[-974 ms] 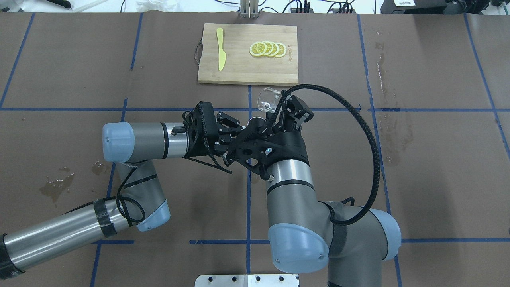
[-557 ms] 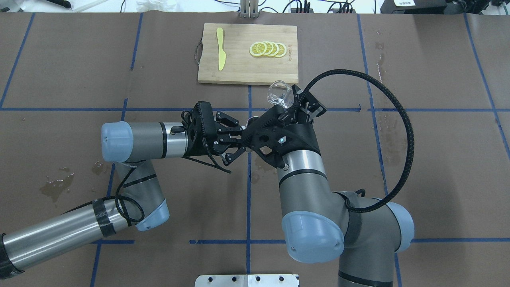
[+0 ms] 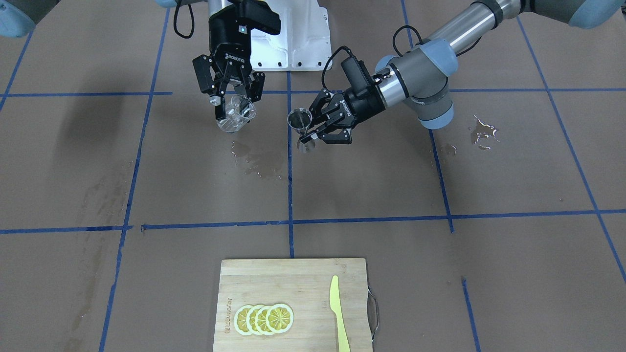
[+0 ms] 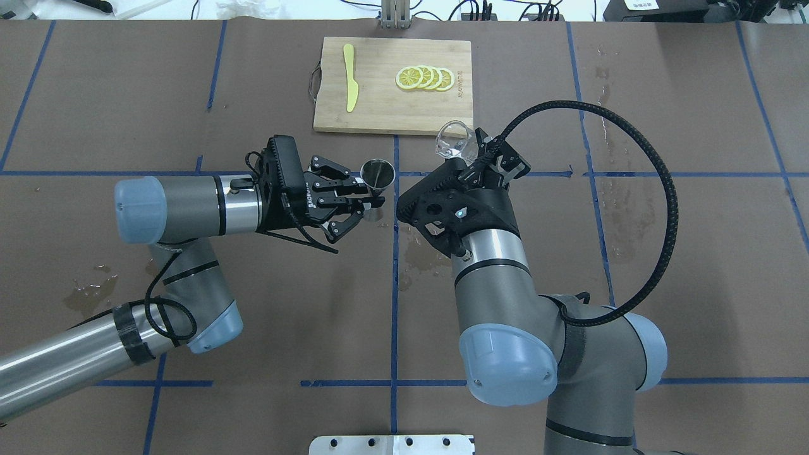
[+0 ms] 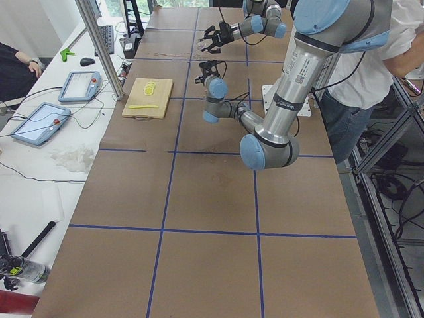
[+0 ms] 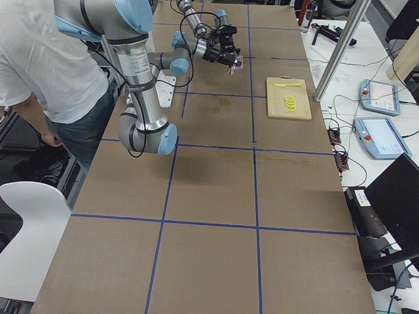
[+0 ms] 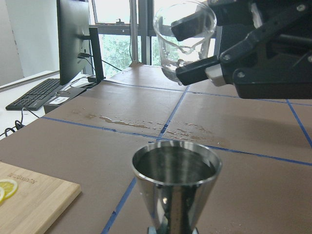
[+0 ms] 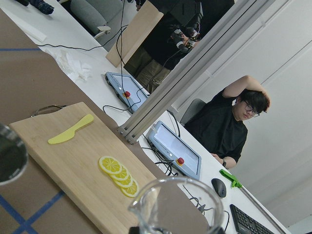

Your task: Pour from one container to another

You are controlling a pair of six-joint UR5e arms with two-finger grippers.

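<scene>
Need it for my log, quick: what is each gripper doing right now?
Left gripper: shut on the steel jigger.
Right gripper: shut on the glass cup.

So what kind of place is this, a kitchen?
Probably a robotics lab, not a kitchen: left arm and right arm work over a tape-gridded table, with red-button control tablets alongside.

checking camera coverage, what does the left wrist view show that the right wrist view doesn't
Only the left wrist view: the right gripper, its fingers clamping the glass cup, and wet streaks. Only the right wrist view: the yellow knife and a seated person. Both: the glass cup, jigger, lemon slices and cutting board.
</scene>
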